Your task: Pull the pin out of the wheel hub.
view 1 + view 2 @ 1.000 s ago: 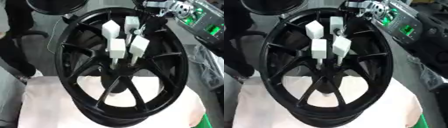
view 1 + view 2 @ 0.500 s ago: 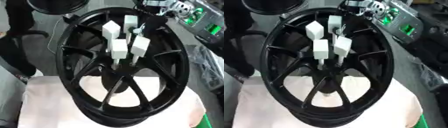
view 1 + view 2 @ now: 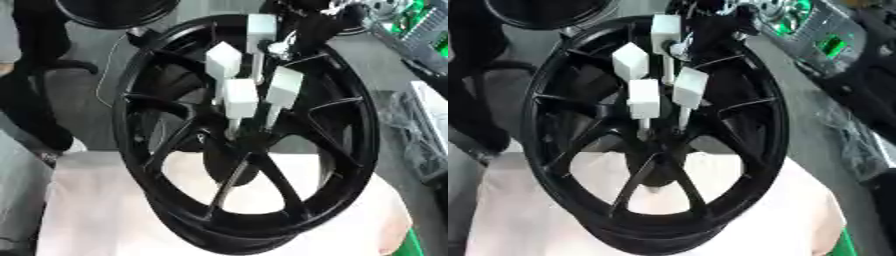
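The black wheel hub [image 3: 249, 150] stands tilted on a pale cloth [image 3: 105, 200], rigid and probably heavy. The right hand [image 3: 249, 87] (dark, with a silver part) reaches towards its centre, fingers by the rearmost of the four white-headed pins; their grip is hidden, so I cannot tell if they hold it. It is likely small, stiff and slippery, best pinched at its exposed end.

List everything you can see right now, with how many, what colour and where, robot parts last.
wheel hub: one, black, spoked, standing tilted on the pad at centre.
pins: four, white block heads on thin stems, clustered at the hub's centre.
pad: one, pale pink, under the wheel, lower part of view.
green equipment: some, green and grey, upper right.
robot hand: one dark part, at the wheel's top right rim; fingers not readable, side unclear.
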### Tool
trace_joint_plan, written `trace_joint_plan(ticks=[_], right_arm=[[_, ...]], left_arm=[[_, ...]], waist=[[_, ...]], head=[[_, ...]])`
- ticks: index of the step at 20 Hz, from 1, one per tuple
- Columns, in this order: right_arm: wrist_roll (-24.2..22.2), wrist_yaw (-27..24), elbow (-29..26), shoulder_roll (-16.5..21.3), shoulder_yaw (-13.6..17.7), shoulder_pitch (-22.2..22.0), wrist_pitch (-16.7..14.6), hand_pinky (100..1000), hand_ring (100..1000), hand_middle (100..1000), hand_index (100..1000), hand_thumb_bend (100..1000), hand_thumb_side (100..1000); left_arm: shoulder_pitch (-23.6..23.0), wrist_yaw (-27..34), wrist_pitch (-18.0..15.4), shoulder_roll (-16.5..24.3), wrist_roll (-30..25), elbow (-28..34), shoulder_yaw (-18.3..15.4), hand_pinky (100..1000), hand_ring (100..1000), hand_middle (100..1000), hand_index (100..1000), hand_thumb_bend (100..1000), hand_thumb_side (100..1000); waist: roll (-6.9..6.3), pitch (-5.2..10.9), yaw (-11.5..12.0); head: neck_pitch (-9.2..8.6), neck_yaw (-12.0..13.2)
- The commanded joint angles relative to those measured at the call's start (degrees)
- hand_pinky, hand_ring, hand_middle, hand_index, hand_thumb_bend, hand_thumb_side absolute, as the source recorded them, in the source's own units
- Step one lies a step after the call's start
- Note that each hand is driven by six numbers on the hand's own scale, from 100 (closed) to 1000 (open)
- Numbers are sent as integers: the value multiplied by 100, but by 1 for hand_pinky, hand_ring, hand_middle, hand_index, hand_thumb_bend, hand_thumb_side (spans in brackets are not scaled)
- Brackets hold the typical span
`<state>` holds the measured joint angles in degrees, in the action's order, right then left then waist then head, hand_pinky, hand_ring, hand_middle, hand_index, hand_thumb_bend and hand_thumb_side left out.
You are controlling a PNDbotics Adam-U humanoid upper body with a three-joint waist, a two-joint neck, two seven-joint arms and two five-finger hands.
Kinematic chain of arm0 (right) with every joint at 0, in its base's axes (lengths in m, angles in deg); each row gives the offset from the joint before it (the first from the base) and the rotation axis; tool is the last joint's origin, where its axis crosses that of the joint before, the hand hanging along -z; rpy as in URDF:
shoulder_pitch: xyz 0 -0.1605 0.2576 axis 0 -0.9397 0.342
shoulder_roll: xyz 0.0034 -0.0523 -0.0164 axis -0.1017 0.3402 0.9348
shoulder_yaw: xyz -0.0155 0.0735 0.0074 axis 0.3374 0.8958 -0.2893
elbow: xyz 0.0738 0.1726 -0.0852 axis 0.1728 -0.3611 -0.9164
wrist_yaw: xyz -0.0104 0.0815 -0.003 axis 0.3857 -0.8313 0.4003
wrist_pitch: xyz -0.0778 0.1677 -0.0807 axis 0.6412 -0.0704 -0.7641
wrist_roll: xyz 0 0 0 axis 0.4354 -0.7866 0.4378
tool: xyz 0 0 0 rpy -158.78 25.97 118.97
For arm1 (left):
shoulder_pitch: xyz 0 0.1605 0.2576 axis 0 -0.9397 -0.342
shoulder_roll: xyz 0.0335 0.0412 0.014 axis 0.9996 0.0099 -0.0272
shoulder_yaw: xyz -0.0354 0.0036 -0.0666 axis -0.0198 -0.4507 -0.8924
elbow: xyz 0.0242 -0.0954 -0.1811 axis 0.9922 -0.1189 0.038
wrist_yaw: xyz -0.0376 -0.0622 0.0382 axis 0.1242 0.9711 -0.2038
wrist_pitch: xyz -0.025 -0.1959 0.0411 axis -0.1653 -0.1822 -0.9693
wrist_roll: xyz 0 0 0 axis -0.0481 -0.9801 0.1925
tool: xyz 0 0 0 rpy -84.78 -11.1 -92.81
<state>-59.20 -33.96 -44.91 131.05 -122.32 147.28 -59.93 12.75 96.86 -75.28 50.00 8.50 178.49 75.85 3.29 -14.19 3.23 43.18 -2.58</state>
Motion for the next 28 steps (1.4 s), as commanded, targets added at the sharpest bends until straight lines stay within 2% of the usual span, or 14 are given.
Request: trace_joint_plan(ticks=[1,6,10,15,19,20,21,22,23,24,25,26,27,28], right_arm=[[211,-160,-303,372,425,81,15,768,588,371,501,109,134],[678,-458,-705,968,1176,-374,60,770,581,367,505,100,110],[1056,-561,-645,1559,1790,-940,9,772,585,380,519,100,100],[1524,-416,3,2241,2551,-1697,-4,772,587,401,541,100,100],[1910,-103,628,2331,3178,-2325,59,772,606,437,578,118,100],[2013,-3,795,2296,3346,-2492,133,774,626,470,616,157,100],[2117,100,964,2252,3515,-2661,198,786,676,539,688,258,129],[2218,200,1116,2207,3679,-2826,189,790,692,563,709,288,160],[2317,299,1239,2144,3839,-2986,135,841,824,777,886,397,530],[2419,401,1329,2071,4006,-3152,55,855,844,805,910,317,658],[2617,496,1349,1990,4259,-3461,-64,870,867,838,935,249,894],[3069,492,1216,1889,4621,-4002,-226,877,878,854,946,225,998],[3516,386,1074,1804,4854,-4401,-326,889,897,881,967,164,1000],[3888,226,969,1750,4960,-4637,-359,893,904,891,979,174,1000]], left_arm=[[58,-30,11,145,4,89,-56,749,745,737,733,337,666],[42,-33,7,150,19,96,-85,749,745,738,732,337,665],[18,-39,-14,143,77,113,-149,749,745,738,732,336,664],[-37,-48,-46,139,196,133,-270,749,744,737,732,336,663],[-68,-53,-65,139,262,143,-329,749,744,738,732,338,662],[-73,-53,-67,139,272,144,-337,749,744,738,732,338,662],[-72,-54,-67,140,273,146,-335,749,744,738,732,338,661],[-65,-54,-66,142,268,148,-327,749,744,738,732,338,661],[-51,-54,-66,142,262,151,-319,749,744,738,732,336,661],[-36,-54,-65,141,255,153,-312,749,744,738,732,336,661],[-18,-53,-62,140,242,156,-296,748,744,738,732,337,660],[9,-47,-55,135,214,159,-262,748,744,738,732,337,660],[31,-42,-47,130,188,158,-234,748,744,738,732,338,660],[45,-39,-42,127,168,157,-217,748,744,738,732,338,660]], waist=[[-38,131,-6],[-82,130,-78],[-119,117,-214],[-194,81,-469],[-219,82,-631],[-224,83,-668],[-225,88,-680],[-222,92,-671],[-221,93,-657],[-222,95,-639],[-220,99,-599],[-213,103,-520],[-209,106,-458],[-207,108,-420]], head=[[-59,3],[-75,43],[-76,178],[-130,405],[-153,555],[-163,587],[-169,597],[-172,587],[-183,569],[-190,552],[-199,513],[-209,438],[-213,380],[-212,341]])
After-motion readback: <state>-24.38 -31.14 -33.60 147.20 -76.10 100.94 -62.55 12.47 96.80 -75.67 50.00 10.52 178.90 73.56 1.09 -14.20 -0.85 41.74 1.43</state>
